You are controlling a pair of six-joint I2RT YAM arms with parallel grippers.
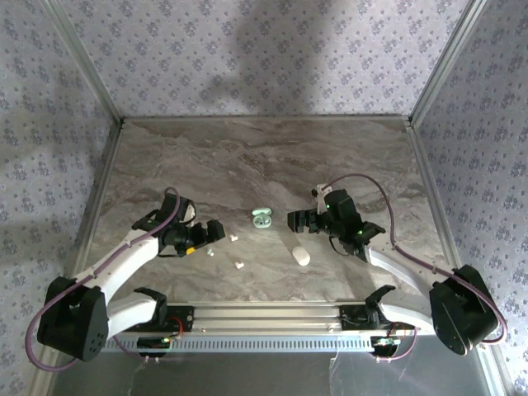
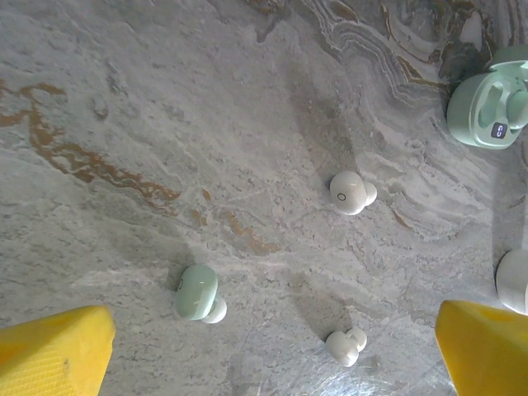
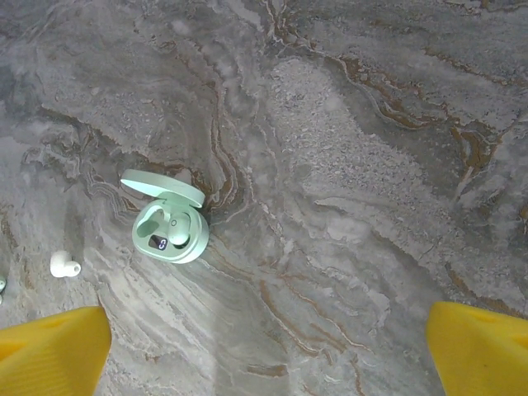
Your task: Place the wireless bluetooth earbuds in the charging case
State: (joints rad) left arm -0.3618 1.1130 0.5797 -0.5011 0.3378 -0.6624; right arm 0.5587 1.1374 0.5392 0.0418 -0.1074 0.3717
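Mint-green earbud (image 2: 198, 294) sits just ahead of my left gripper (image 2: 268, 353). Its jaws are spread wide and empty, and the bud lies off-centre toward the left-hand finger, white tip angled down-right. One white earbud (image 2: 351, 193) lies further ahead, and a second white earbud (image 2: 346, 346) sits low between the fingers. The open mint case (image 2: 491, 107) waits at the far right. My right gripper (image 3: 264, 346), also wide, hangs near that case, so left is nearer the buds.

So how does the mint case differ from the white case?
The mint case is green; the white case is white. The mint case has its lid up, the white case looks shut. The mint case lies farther from the robot than the white case. Both are rounded and lie on the table.
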